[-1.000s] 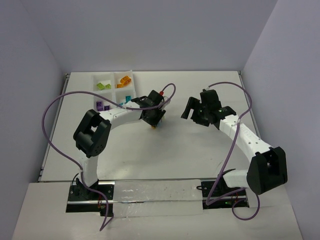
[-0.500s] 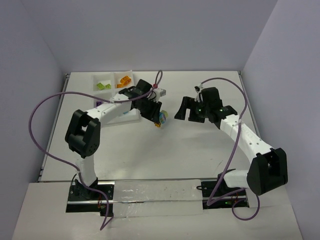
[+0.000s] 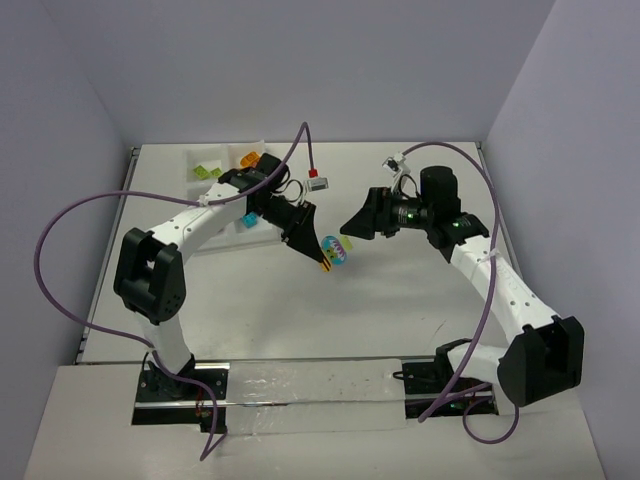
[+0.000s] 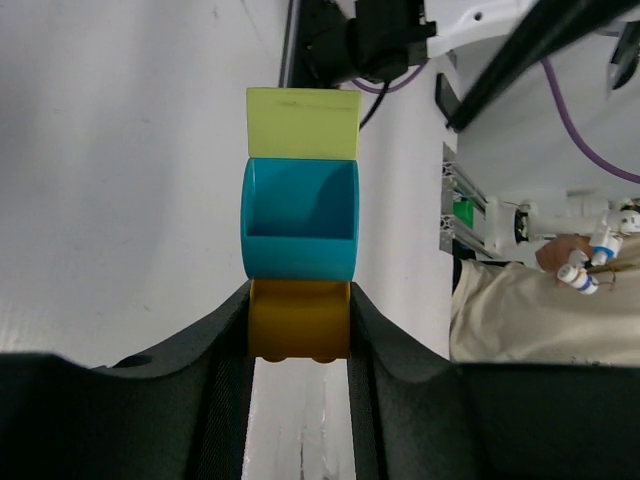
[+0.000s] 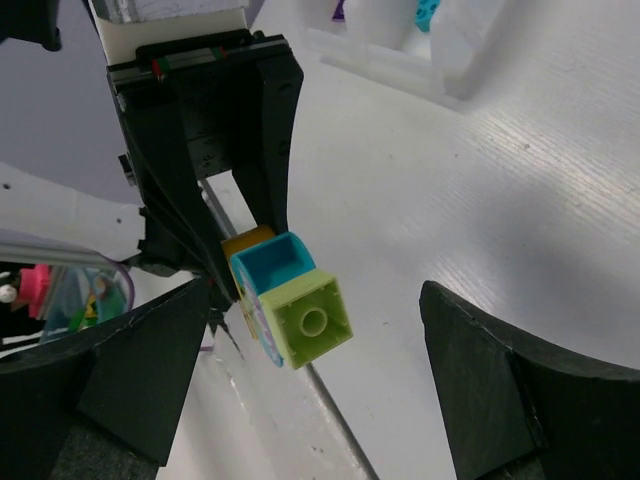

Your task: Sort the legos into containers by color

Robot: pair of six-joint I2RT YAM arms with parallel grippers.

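Note:
My left gripper is shut on the orange end of a three-brick clump and holds it above the table's middle. In the left wrist view the clump runs orange brick, teal brick, lime brick, with my gripper clamped on the orange one. My right gripper is open, just right of the clump and pointing at it. In the right wrist view the lime end faces me between my open fingers. The white tray lies at the far left.
The tray holds lime bricks, orange bricks and a teal brick; my left arm crosses over its near half. Purple cables loop above both arms. Walls stand close on the left, back and right.
My left gripper has swung right and forward, away from the tray, carrying the clump. My right gripper has turned left and come up to the clump with its jaws apart.

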